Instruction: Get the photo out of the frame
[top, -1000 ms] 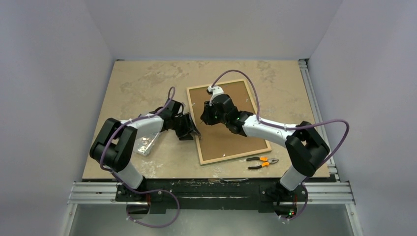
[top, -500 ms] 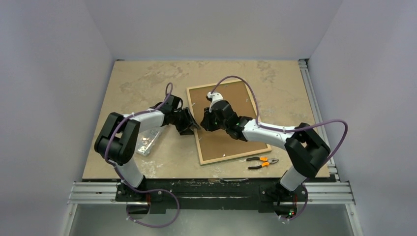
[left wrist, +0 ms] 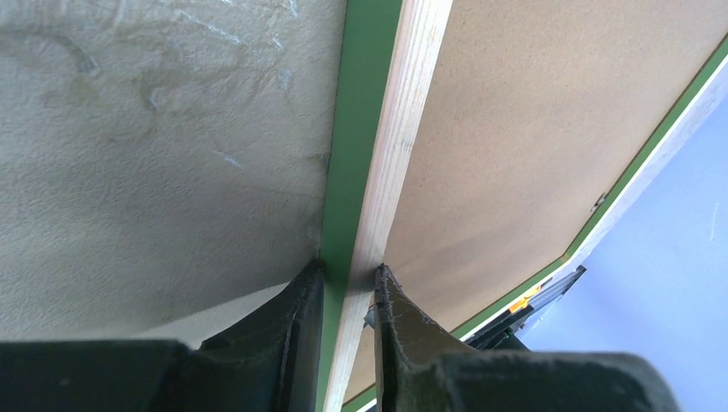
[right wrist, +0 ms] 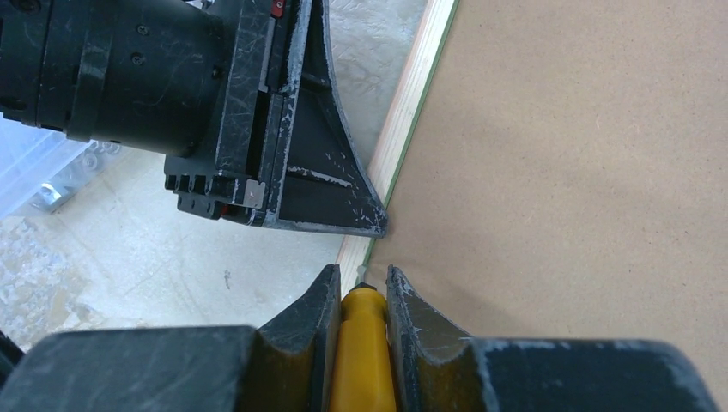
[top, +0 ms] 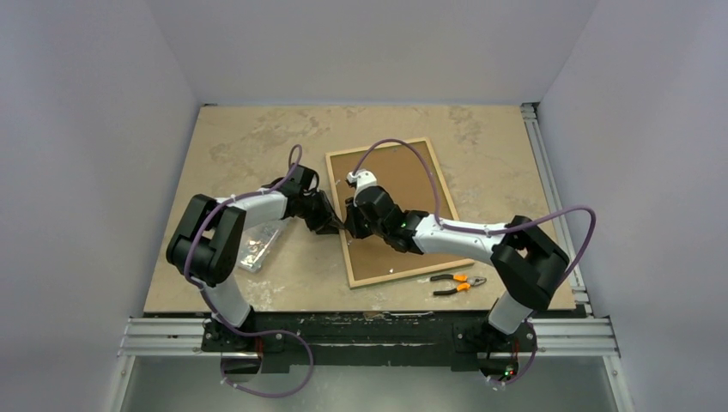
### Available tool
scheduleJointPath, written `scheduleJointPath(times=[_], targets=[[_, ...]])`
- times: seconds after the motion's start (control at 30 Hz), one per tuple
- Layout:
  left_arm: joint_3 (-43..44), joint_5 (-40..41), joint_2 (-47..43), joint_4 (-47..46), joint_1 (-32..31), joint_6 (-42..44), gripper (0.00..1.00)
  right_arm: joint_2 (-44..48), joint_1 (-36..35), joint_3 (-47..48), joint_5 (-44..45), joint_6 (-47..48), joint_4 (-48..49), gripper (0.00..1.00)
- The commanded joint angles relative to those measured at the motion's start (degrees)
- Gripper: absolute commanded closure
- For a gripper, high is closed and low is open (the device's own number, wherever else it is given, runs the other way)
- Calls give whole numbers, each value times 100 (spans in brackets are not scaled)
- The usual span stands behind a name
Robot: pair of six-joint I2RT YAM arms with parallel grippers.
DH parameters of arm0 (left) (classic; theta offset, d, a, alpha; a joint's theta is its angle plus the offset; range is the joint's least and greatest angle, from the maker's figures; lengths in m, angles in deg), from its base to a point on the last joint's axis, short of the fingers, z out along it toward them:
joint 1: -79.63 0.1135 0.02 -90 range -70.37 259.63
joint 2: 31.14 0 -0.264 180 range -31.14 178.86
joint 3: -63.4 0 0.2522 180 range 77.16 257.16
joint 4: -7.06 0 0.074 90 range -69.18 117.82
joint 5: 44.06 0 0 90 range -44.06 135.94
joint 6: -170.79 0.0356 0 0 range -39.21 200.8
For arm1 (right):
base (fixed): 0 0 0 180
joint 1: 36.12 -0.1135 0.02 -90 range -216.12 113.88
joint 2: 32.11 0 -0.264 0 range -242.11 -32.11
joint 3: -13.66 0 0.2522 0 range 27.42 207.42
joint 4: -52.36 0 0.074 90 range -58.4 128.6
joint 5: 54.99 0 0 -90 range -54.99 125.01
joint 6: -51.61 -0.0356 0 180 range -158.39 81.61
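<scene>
1. The thin rectangular picture frame, with a narrow bright green border and pale wooden rails at the back, lies face-down on the tan marbled table. It sits right of centre and is turned slightly askew.
2. The photo sits inside the frame. Only the plain brown back of its thin board shows, and the printed side is hidden.
3. The left gripper pinches the frame's left rail, one finger on the green outer side and the other on the inner edge by the board.
4. The right gripper is closed on a yellow rounded piece. What this piece is cannot be told. Its tip meets the rail's inner edge, just beside the left gripper's fingertip.
5. Orange-handled pliers lie near the frame's near edge.
6. A clear plastic box rests beside the left arm.
</scene>
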Motion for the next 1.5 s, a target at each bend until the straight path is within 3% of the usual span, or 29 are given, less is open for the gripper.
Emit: scheduleJointPath(times=[0.0,0.2,0.3,0.63,1.27,1.47], targets=[[31,434,238,115,13,130,89,-131,-225,262,447,123,-602,100],[59,472,294,161,12,160,93,-17,-267,229,464,-106,-655,100],[77,440,341,179,12,172,100,114,-254,243,597,-132,-576,100],[29,481,318,280,14,214,100,-177,-180,807,1142,148,-974,100],[18,499,351,273,13,192,100,-50,-349,262,255,580,-731,100],[-6,505,378,259,9,197,100,-101,-504,364,518,841,-1126,100]])
